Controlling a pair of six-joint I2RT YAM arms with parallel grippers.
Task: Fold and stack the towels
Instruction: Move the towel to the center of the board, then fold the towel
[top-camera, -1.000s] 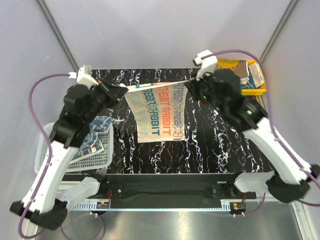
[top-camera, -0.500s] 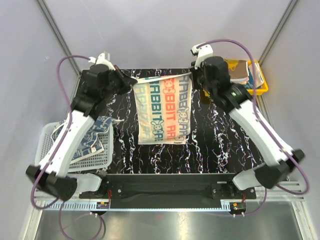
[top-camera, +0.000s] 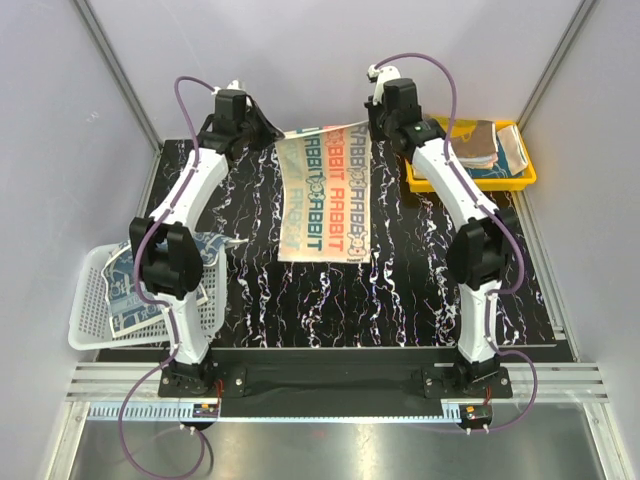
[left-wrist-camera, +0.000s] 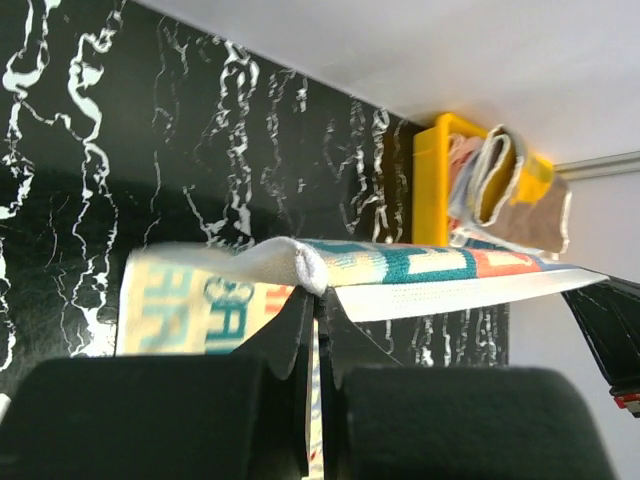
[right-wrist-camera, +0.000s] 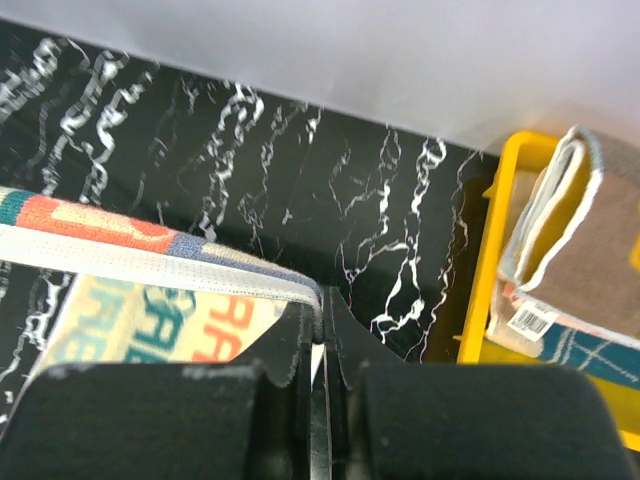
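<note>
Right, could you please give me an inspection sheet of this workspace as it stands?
Surface: black marbled tabletop.
Job's things: lettered towel held up by its far corners, the rest draped toward the table; folded towels in yellow tray; navy patterned towel in white basket.
Clutter: nothing seen.
Grippers: left gripper and right gripper each shut on a towel corner.
Cables: purple cables loop off both arms.
Surroundings: plain grey walls.

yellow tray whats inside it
The yellow tray holds a folded brown towel on top of a teal towel. Anything lower in the pile is covered.
</note>
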